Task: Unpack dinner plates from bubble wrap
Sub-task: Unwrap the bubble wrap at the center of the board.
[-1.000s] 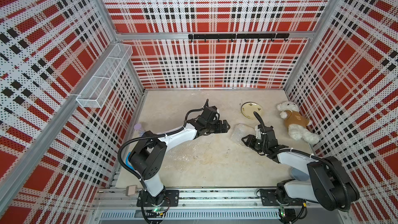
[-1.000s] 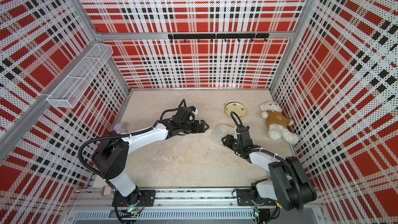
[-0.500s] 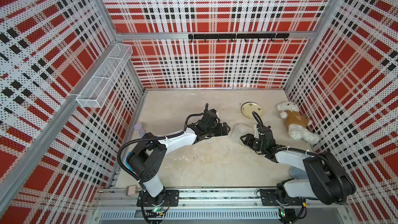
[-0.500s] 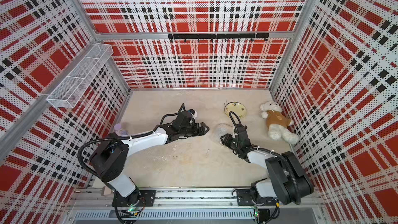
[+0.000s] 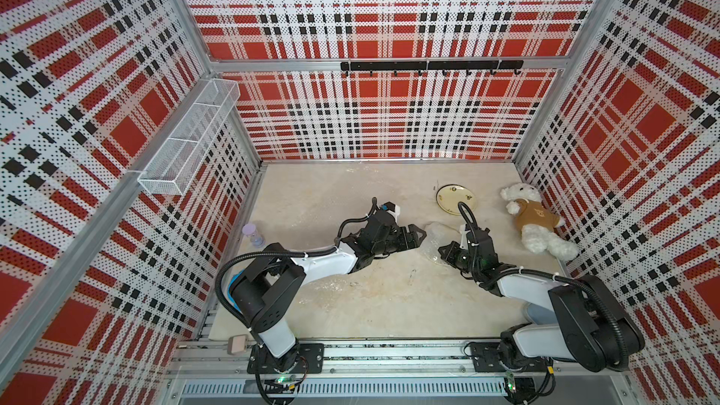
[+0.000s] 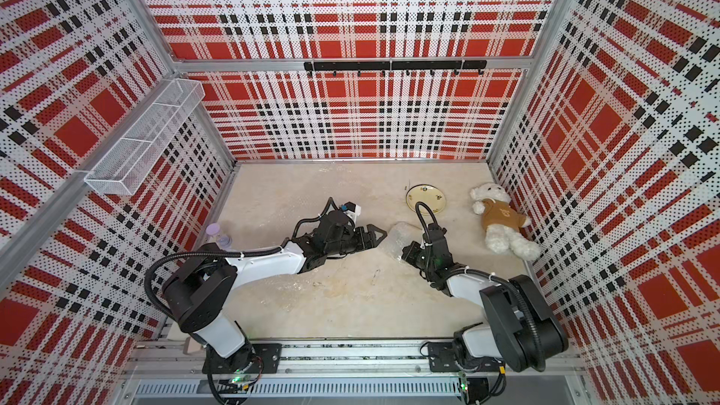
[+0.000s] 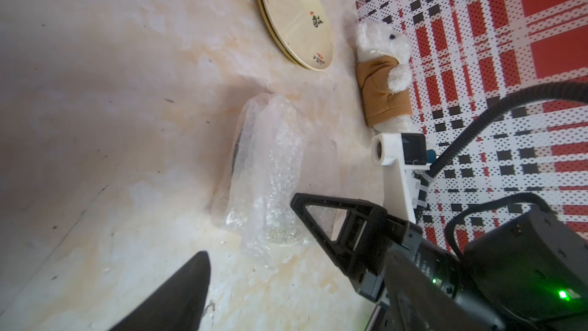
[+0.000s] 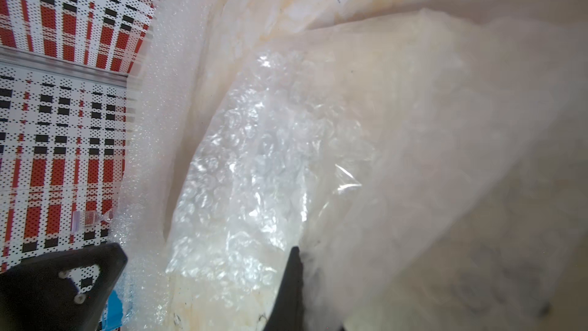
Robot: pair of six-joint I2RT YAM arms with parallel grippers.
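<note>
- A lilac hourglass (image 5: 252, 234) stands against the left wall, well clear of the work.
- The left gripper (image 5: 416, 234) points across the table with its jaws spread wide and nothing between them. Its tips are just beside the bubble wrap (image 5: 433, 238), placed, by the look of it, to take the flap opposite its partner.
- The bubble wrap lies as a crumpled bundle mid-table between the two arms. In the left wrist view a dark curved line inside it may be a plate's rim, though the film is too cloudy to say.
- The right gripper (image 8: 294, 251) is closed tight, pinching the bundle's near edge. That anchor would let the wrap be peeled open rather than dragged.
- Beyond it, the dinner plates (image 7: 296, 20) already freed sit stacked and bare near the back wall, out of the arms' way.
- A teddy bear (image 5: 533, 222) lies by the right wall, no part of the job.
</note>
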